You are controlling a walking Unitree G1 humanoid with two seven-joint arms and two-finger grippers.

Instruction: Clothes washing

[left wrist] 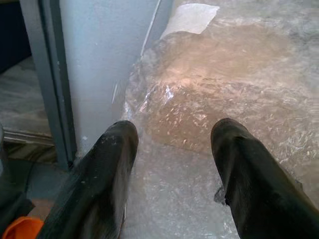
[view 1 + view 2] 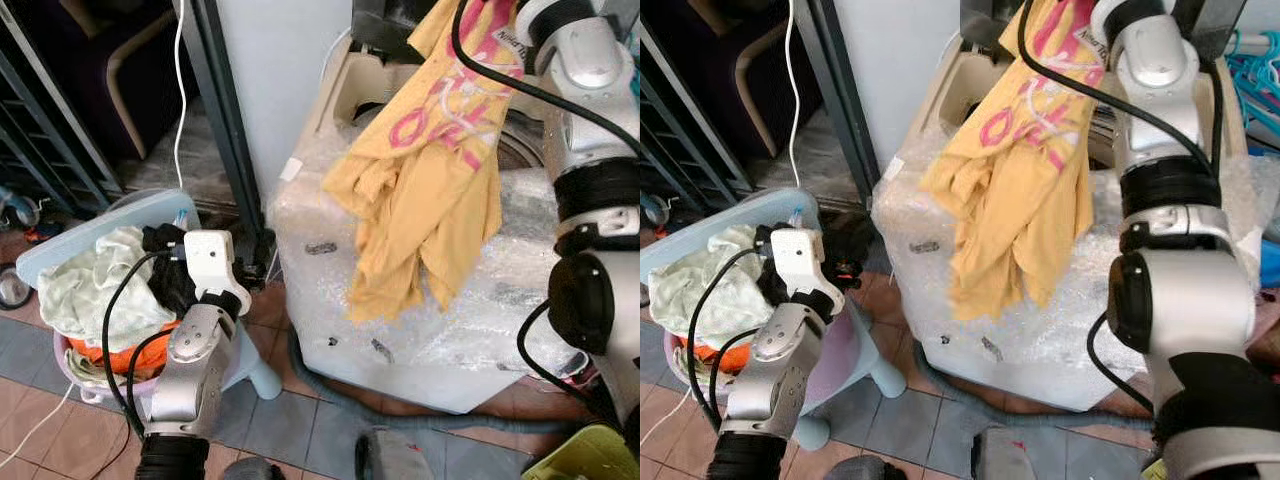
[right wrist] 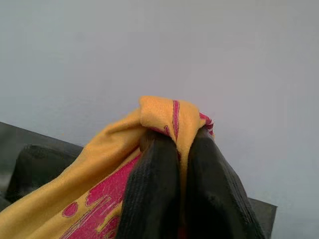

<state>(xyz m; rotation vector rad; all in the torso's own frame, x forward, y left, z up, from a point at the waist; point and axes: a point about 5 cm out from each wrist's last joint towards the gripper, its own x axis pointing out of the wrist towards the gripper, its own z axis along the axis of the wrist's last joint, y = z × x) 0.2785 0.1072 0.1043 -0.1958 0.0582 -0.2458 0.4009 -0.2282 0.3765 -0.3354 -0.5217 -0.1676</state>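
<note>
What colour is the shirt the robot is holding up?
The shirt is yellow with pink printed lettering, pinched by the right gripper. The left eye view shows it best.

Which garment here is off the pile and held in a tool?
The yellow shirt with pink print, pinched in the shut right tool and hanging over the washing machine. The pale green, black and orange clothes lie in the basket.

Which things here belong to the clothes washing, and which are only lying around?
For the job: yellow shirt held by the right pincer; washing machine; laundry basket with clothes; left pincer, open.

Lying about: white cable; grey hose; blue hangers.
</note>
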